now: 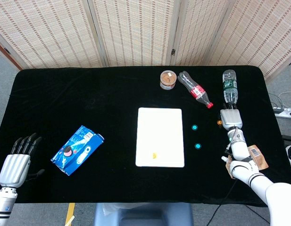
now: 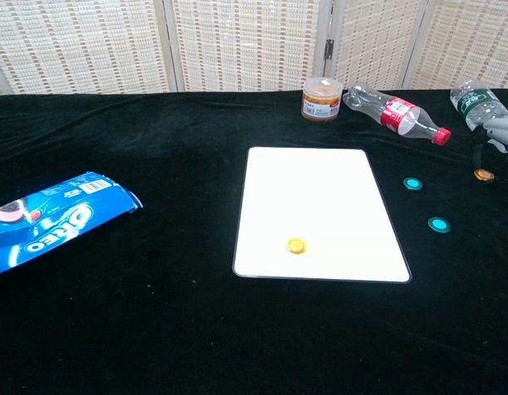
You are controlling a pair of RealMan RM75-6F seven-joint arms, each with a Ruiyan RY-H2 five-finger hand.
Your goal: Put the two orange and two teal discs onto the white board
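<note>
The white board [image 1: 159,134] [image 2: 319,206] lies at the table's middle. One orange disc [image 1: 154,154] [image 2: 296,245] sits on it near its front edge. Two teal discs [image 1: 195,127] [image 1: 198,146] lie on the black cloth right of the board, also in the chest view [image 2: 412,183] [image 2: 439,224]. The second orange disc [image 1: 219,122] [image 2: 483,174] lies further right on the cloth. My right hand [image 1: 231,118] [image 2: 498,132] hangs right over it, back up, fingers pointing forward past the disc; contact is unclear. My left hand [image 1: 15,160] hovers at the front left, fingers straight, holding nothing.
A blue Oreo pack [image 1: 75,149] [image 2: 39,220] lies at the left. At the back right stand a brown-lidded jar [image 1: 168,79], a lying red-label bottle [image 1: 196,91] and a green-label bottle [image 1: 229,86]. A small brown packet [image 1: 258,157] lies by my right forearm.
</note>
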